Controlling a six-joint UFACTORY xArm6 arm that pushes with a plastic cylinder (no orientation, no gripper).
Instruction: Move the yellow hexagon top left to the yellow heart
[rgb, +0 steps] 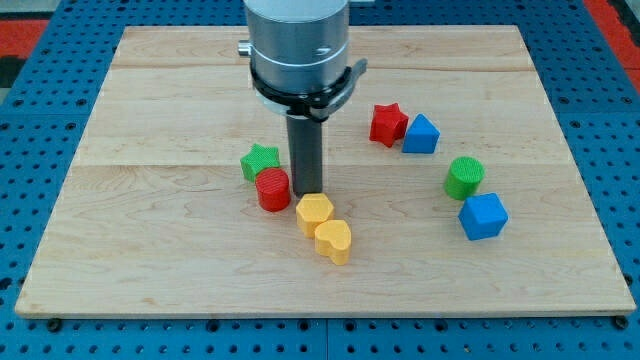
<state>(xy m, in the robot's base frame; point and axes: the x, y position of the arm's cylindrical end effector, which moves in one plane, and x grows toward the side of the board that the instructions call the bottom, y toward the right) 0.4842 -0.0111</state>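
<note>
Two yellow blocks sit touching near the middle of the wooden board: the yellow hexagon lies just up and left of the yellow heart. My tip, a bare rod with no jaws, stands right at the hexagon's top edge, with the red cylinder and green star close on the hexagon's left. Below and left of the hexagon the board lies bare to its edge.

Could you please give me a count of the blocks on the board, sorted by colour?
Yellow: 2, the yellow hexagon and the yellow heart
Red: 2, the red cylinder and the red star
Green: 2, the green star and the green cylinder
Blue: 2, the blue block and the blue cube
Total: 8
</note>
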